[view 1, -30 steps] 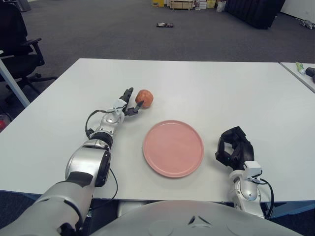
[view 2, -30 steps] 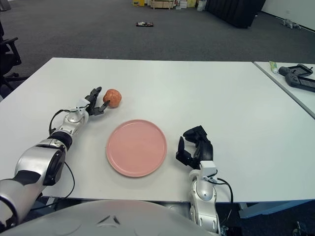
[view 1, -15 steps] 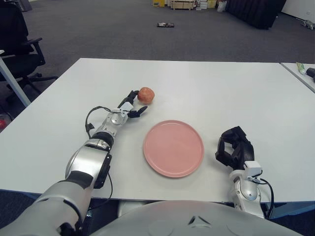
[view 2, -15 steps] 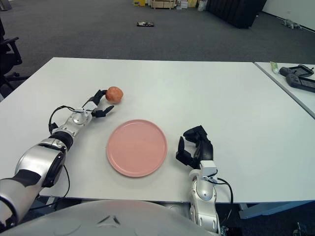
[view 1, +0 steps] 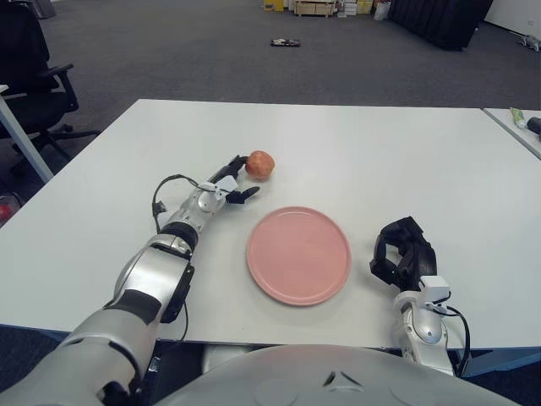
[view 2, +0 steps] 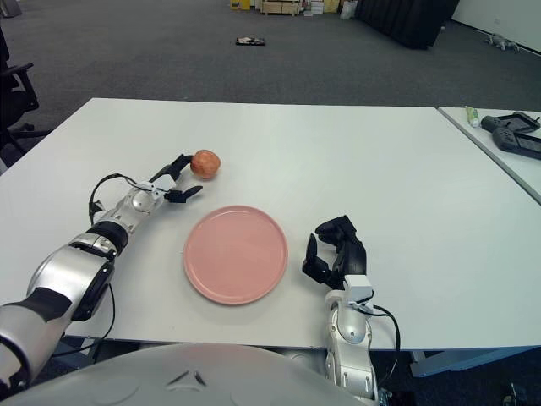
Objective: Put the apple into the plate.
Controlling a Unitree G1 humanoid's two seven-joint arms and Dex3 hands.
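Observation:
A reddish apple [view 1: 259, 165] sits on the white table [view 1: 355, 152], beyond and left of the round pink plate [view 1: 298, 254]. My left hand [view 1: 232, 180] lies just left of the apple with its fingers spread; one fingertip reaches the apple's left side, and nothing is grasped. In the right eye view the same hand [view 2: 179, 177] shows beside the apple [view 2: 205, 163], above and left of the plate [view 2: 236, 253]. My right hand [view 1: 401, 254] shows right of the plate near the table's front edge, its black fingers curled with nothing in them.
A second table [view 2: 499, 135] at the far right carries a black controller [view 2: 511, 127] and a small tube. An office chair [view 1: 38, 76] stands at the far left. Boxes and dark furniture line the back of the carpeted room.
The apple has rolled right and slightly away, out from between my left hand's fingers. The left hand followed to the right and now touches it with open fingers. My right hand is unmoved.

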